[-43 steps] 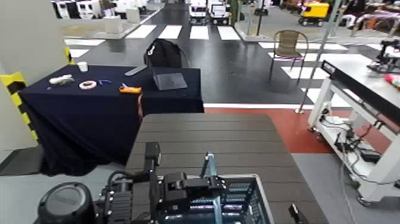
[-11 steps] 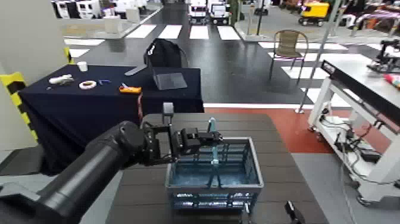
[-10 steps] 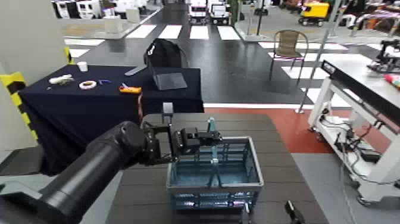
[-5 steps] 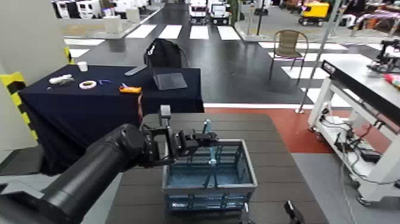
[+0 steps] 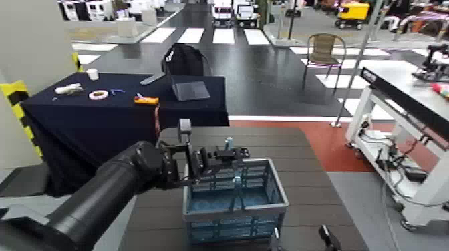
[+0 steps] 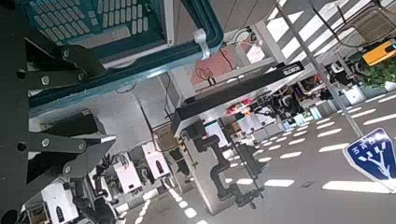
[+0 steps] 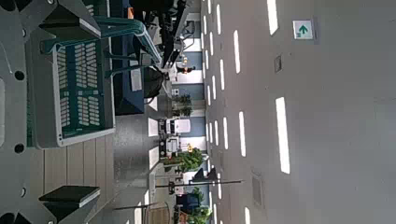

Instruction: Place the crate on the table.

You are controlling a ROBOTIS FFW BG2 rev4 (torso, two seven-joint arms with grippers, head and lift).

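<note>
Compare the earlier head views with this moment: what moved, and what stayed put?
The left claw carried the crate by its teal handle from the near edge out over the table. In the last second the crate shifted slightly left and nearer. The grip on the handle is loosening. The right claw stayed low at the near edge, and the navy-draped table and its items did not move.

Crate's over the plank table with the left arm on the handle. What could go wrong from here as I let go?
1. The crate sits near the table front edge; released there, it might tip off toward the robot.
2. The left gripper is opening around the thin handle, so it may catch and drag the crate.
3. The right gripper waits low beside the crate; a shift could bump it.
</note>
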